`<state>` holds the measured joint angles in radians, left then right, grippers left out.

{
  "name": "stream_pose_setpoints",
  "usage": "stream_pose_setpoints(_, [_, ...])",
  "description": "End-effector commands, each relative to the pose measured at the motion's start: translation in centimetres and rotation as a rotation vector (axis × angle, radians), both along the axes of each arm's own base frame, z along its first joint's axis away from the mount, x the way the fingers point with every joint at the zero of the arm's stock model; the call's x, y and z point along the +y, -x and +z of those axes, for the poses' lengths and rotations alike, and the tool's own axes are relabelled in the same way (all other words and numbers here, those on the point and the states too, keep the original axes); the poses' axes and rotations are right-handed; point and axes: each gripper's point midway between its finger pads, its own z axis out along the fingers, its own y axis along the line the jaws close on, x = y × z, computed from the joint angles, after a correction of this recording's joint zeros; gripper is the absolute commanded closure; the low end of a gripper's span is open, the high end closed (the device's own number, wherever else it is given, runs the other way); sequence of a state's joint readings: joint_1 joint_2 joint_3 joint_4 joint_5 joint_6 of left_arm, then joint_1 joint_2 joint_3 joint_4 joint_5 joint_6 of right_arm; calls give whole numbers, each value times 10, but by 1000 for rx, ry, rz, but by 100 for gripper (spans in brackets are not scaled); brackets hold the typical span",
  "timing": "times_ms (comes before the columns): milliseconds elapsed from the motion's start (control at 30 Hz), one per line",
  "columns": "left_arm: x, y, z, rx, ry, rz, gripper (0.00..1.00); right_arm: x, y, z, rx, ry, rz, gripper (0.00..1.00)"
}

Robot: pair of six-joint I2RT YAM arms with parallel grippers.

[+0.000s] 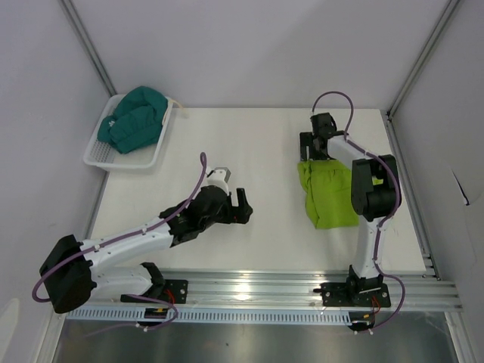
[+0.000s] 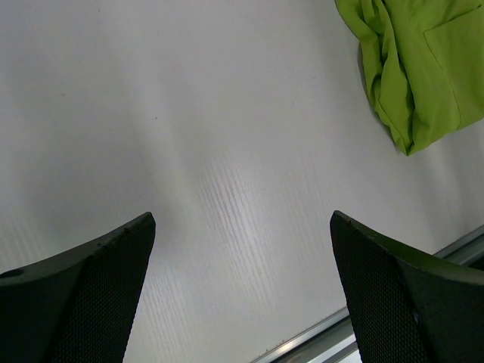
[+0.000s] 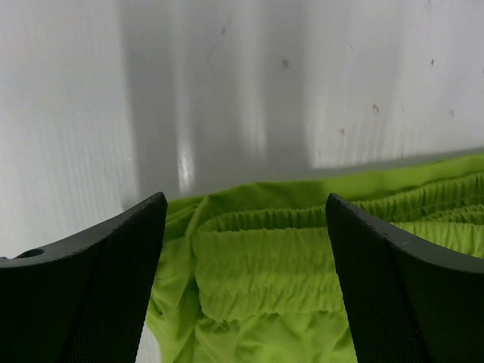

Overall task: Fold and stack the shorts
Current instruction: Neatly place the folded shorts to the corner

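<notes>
Partly hidden by the arm (image 1: 374, 189), lime shorts (image 1: 327, 198) lie below the gaping right hand (image 3: 243, 204); left hand (image 2: 242, 223) gapes.

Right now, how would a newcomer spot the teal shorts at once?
Start at the white table and look to its far left corner, where a white mesh basket sits. The teal shorts are bunched inside it; the only other pair, the green shorts, is lime-coloured and lies on the table at the right.
</notes>
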<state>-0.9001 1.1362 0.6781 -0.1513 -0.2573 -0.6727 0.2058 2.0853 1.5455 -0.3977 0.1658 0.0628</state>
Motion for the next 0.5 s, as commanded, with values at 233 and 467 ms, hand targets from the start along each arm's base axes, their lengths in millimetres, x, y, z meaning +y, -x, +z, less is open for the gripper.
stream_pose_setpoints(233, [1, 7, -3, -14, 44, -31, 1, -51, 114, -33, 182, 190, 23, 13])
stream_pose_setpoints(467, [-2, 15, -6, 3, 72, -64, 1, -97, 156, -14, 177, 390, -127, 12])
